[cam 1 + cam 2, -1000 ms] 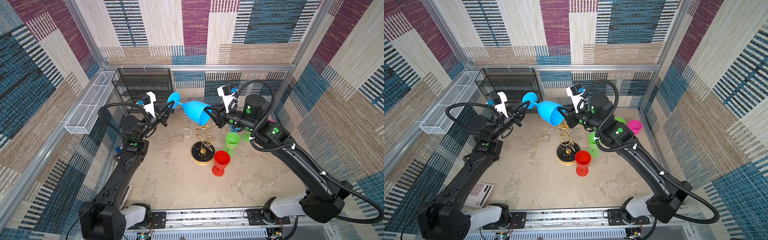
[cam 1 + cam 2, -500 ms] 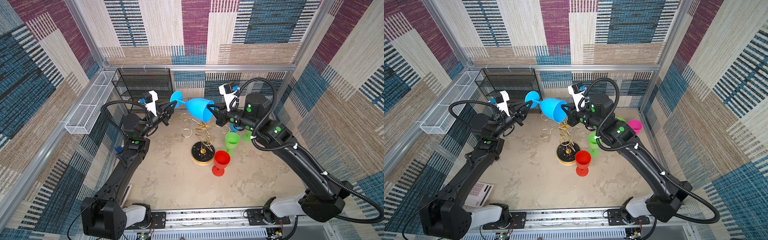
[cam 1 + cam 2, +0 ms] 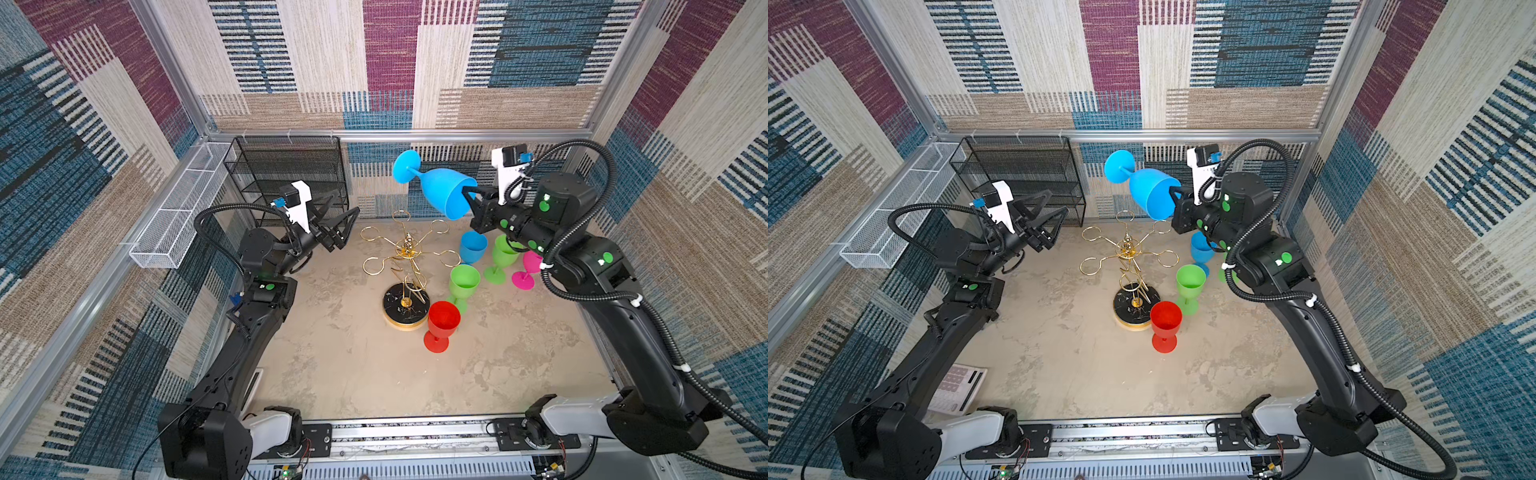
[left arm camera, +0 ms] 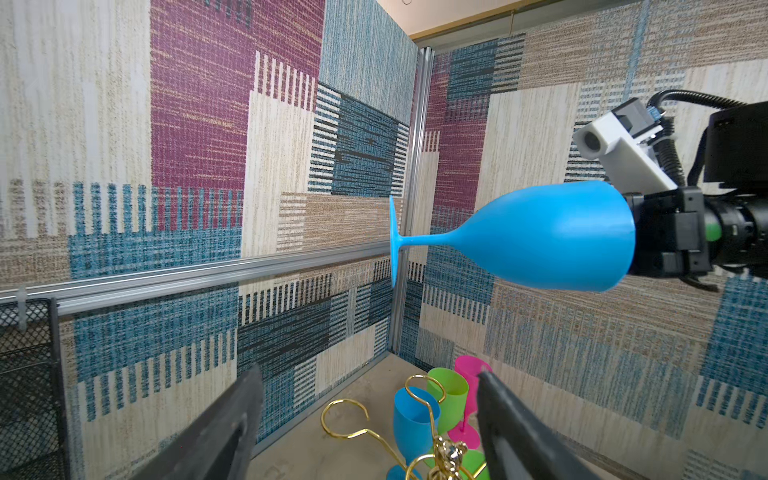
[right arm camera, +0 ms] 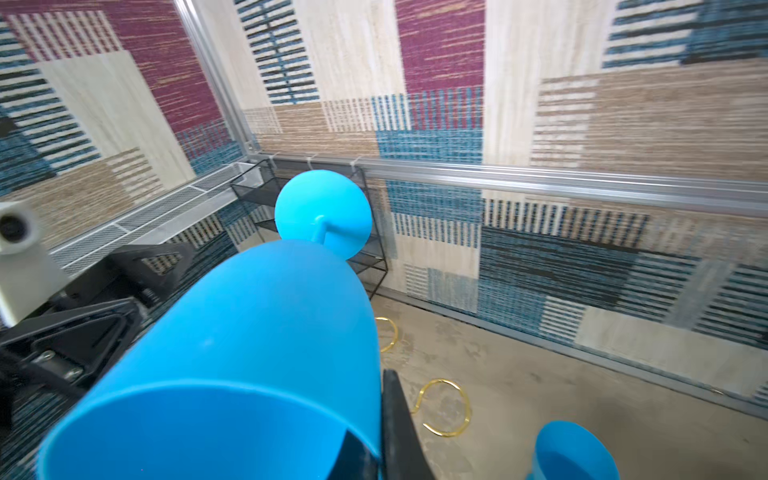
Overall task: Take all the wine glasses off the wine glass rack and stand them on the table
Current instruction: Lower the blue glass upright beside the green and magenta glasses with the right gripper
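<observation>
Glass (image 3: 442,193), blue, sideways in air, clear of the rack (image 3: 409,249), rim pinched in my right gripper (image 3: 469,197), left gripper (image 3: 345,203) spread empty: I fear this thin hold lets it swivel and drop.

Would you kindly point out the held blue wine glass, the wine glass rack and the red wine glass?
held blue wine glass (image 3: 442,191): in a top view, on its bowl.
wine glass rack (image 3: 394,306): in a top view, on its base.
red wine glass (image 3: 444,321): in a top view, on its bowl.
</observation>
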Robot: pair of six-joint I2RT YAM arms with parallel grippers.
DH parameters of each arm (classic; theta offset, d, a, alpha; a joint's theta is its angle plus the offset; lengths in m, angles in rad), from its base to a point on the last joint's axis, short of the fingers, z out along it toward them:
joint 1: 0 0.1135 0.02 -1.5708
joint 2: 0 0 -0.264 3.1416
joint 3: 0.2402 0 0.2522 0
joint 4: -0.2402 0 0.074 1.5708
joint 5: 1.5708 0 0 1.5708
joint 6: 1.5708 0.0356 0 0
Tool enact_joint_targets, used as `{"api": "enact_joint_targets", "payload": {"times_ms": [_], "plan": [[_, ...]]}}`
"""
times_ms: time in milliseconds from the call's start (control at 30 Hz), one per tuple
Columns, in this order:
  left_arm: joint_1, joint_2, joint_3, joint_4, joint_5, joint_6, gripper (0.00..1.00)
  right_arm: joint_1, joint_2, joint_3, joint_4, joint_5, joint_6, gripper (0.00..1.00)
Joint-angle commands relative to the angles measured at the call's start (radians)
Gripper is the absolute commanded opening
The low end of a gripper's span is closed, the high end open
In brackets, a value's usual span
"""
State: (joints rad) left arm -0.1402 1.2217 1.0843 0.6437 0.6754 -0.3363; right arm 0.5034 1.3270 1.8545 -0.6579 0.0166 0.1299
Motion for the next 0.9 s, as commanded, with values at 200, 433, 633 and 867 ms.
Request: {"api": "enact_joint_targets", "payload": {"times_ms": [200,433,633,867], "plan": [[0.040,-0.031,-0.011,-0.090,-0.087,0.121,0.86,-0.157,-0.050,0.139,-0.478,0.215,0.039,0.00],[0.085,-0.037,-0.059,-0.097,-0.154,0.166,0.88,-0.173,-0.054,0.091,-0.680,0.310,0.105,0.00],[0.112,-0.052,-0.123,-0.098,-0.166,0.182,0.89,-0.229,-0.105,-0.032,-0.680,0.335,0.113,0.00],[0.144,-0.067,-0.184,-0.061,-0.182,0.181,0.89,-0.278,-0.113,-0.120,-0.666,0.242,0.078,0.00]]}}
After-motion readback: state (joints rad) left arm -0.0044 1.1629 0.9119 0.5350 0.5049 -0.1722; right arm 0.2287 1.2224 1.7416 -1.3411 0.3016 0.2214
